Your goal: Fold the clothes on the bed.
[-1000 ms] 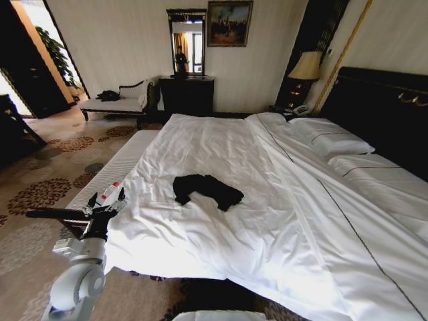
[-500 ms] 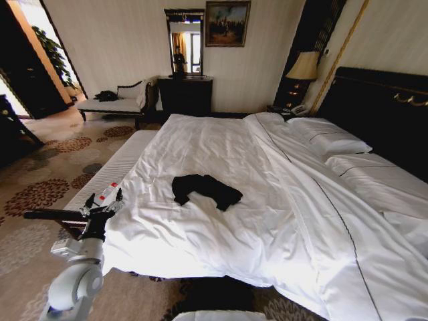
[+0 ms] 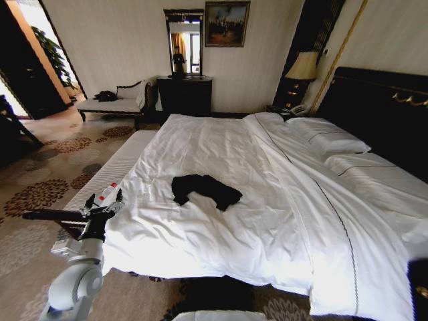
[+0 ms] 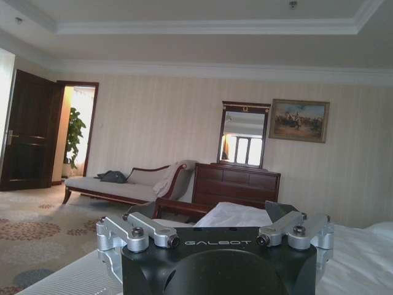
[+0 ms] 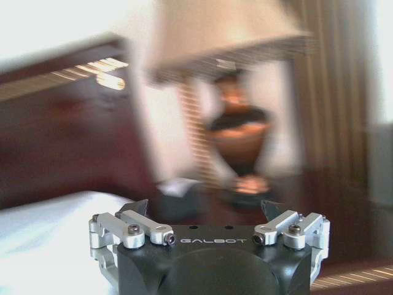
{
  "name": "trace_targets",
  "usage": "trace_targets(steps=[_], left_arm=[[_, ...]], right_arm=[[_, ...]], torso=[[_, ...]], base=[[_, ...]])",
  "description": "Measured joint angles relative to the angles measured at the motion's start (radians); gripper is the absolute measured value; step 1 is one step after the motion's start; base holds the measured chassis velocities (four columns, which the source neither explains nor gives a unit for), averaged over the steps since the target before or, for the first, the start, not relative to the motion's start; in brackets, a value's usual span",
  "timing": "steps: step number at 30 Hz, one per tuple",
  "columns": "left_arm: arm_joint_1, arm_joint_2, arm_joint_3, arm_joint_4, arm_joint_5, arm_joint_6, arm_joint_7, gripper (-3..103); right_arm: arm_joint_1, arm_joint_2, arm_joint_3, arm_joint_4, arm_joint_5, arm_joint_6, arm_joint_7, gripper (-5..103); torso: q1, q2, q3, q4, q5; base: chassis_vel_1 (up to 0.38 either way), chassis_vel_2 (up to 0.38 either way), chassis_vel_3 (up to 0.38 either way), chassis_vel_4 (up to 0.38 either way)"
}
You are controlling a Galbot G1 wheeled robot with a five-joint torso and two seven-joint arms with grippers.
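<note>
The clothes [image 3: 204, 190], a black T-shirt, lie crumpled in a heap on the white duvet of the bed [image 3: 267, 221], left of its middle. My left gripper [image 3: 101, 207] hovers at the bed's near left edge, well short of the shirt. In the left wrist view the left gripper [image 4: 210, 212] is open with nothing between its fingers, pointing across the room. The right gripper [image 5: 204, 209] is open and empty too, facing a bedside lamp [image 5: 236, 135] beside the dark headboard.
A small red-and-white object [image 3: 107, 193] sits by the left gripper. A white striped bench [image 3: 110, 172] runs along the bed's left side. A chaise [image 3: 114, 103], dark dresser [image 3: 186, 95], lamp [image 3: 305, 66] and headboard [image 3: 378, 110] stand beyond. Patterned carpet [image 3: 40, 194] lies to the left.
The head view has barely shifted, but the duvet at the bed's near right now lies differently. The shirt lies as before and the left arm keeps its pose.
</note>
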Motion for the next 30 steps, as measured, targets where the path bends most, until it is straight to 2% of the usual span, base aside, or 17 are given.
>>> trace_targets(steps=[1, 2, 4, 5, 9, 10, 12, 14, 15, 16, 17, 18, 22, 24, 26, 28, 30], left_arm=[[0.003, 0.000, 0.000, -0.004, 0.000, 0.004, -0.001, 100], [0.012, 0.002, 0.000, -0.015, 0.000, 0.012, -0.004, 100], [0.026, 0.004, -0.003, -0.029, -0.002, 0.024, -0.008, 100], [0.026, 0.004, -0.003, -0.029, -0.002, 0.024, -0.008, 100], [0.058, 0.000, -0.010, -0.064, -0.030, 0.056, -0.016, 100], [0.058, 0.000, -0.010, -0.064, -0.030, 0.056, -0.016, 100], [0.085, -0.005, -0.017, -0.080, -0.043, 0.062, -0.013, 100], [0.128, -0.006, -0.024, -0.104, -0.077, 0.075, -0.008, 100], [0.128, -0.006, -0.024, -0.104, -0.077, 0.075, -0.008, 100], [0.149, -0.006, -0.028, -0.121, -0.099, 0.088, -0.008, 100], [0.156, -0.006, -0.029, -0.129, -0.105, 0.091, -0.007, 100], [0.177, -0.006, -0.033, -0.157, -0.117, 0.105, 0.003, 100], [0.167, -0.010, -0.023, -0.168, -0.078, 0.109, 0.019, 100], [0.144, -0.024, 0.004, -0.165, 0.003, 0.108, 0.032, 100], [0.138, -0.029, 0.018, -0.164, 0.029, 0.109, 0.038, 100], [0.121, -0.018, 0.036, -0.163, 0.037, 0.114, 0.040, 100], [0.110, -0.003, 0.039, -0.161, 0.028, 0.117, 0.040, 100]], right_arm=[[0.000, -0.002, -0.010, 0.014, -0.005, 0.006, -0.028, 99], [0.004, -0.008, -0.051, 0.040, -0.031, 0.024, -0.109, 100], [0.018, -0.023, -0.124, 0.060, -0.071, 0.052, -0.216, 100], [0.018, -0.023, -0.124, 0.060, -0.071, 0.052, -0.216, 100], [0.059, -0.067, -0.300, 0.064, -0.110, 0.125, -0.428, 100], [0.059, -0.067, -0.300, 0.064, -0.110, 0.125, -0.428, 100], [0.078, -0.093, -0.392, 0.043, -0.141, 0.186, -0.547, 100], [0.098, -0.121, -0.486, 0.007, -0.206, 0.265, -0.726, 100], [0.098, -0.121, -0.486, 0.007, -0.206, 0.265, -0.726, 100], [0.104, -0.135, -0.530, -0.010, -0.242, 0.304, -0.801, 100], [0.106, -0.140, -0.545, -0.015, -0.254, 0.314, -0.821, 100], [0.108, -0.168, -0.608, -0.024, -0.310, 0.343, -0.884, 100], [0.101, -0.201, -0.677, -0.020, -0.364, 0.362, -0.925, 100], [0.085, -0.208, -0.731, 0.010, -0.393, 0.369, -0.954, 100], [0.069, -0.211, -0.751, 0.031, -0.399, 0.369, -0.971, 100], [0.033, -0.228, -0.773, 0.064, -0.406, 0.369, -1.017, 100], [0.019, -0.231, -0.773, 0.072, -0.413, 0.369, -1.029, 100]], torso=[[0.000, 0.000, 0.000, 0.0000, 0.0001], [0.000, 0.000, 0.000, 0.0000, 0.0005], [0.000, 0.000, 0.000, 0.0001, 0.0010], [0.000, 0.000, 0.000, 0.0001, 0.0010], [0.000, 0.000, 0.000, 0.0001, 0.0006], [0.000, 0.000, 0.000, 0.0001, 0.0006], [0.000, 0.000, 0.000, 0.0003, 0.0006], [0.000, 0.000, 0.000, 0.0003, 0.0006], [0.000, 0.000, 0.000, 0.0003, 0.0006], [0.000, 0.000, 0.000, 0.0002, 0.0007], [0.000, 0.000, 0.000, 0.0001, 0.0008], [0.000, 0.000, 0.000, 0.0004, 0.0011], [0.000, 0.000, 0.000, 0.0004, 0.0006], [0.000, 0.000, 0.000, -0.0001, 0.0006], [0.000, 0.000, 0.000, 0.0000, 0.0006], [0.000, 0.000, 0.000, 0.0002, 0.0004], [0.000, 0.000, 0.000, 0.0001, 0.0004]], base=[[0.000, 0.000, 0.000, 0.000], [0.000, 0.000, 0.000, 0.000], [0.000, 0.000, 0.000, 0.000], [0.000, 0.000, 0.000, 0.000], [0.000, 0.000, 0.000, 0.000], [0.000, 0.000, 0.000, 0.000], [0.000, 0.000, 0.000, 0.000], [0.000, 0.000, 0.000, 0.000], [0.000, 0.000, 0.000, 0.000], [0.000, 0.000, 0.000, 0.000], [0.000, 0.000, 0.000, 0.000], [0.000, 0.000, 0.000, 0.000], [0.000, 0.000, 0.000, 0.000], [0.000, 0.000, 0.000, 0.000], [0.000, 0.000, 0.000, 0.000], [0.000, 0.000, 0.000, 0.000], [0.000, 0.000, 0.000, 0.000]])
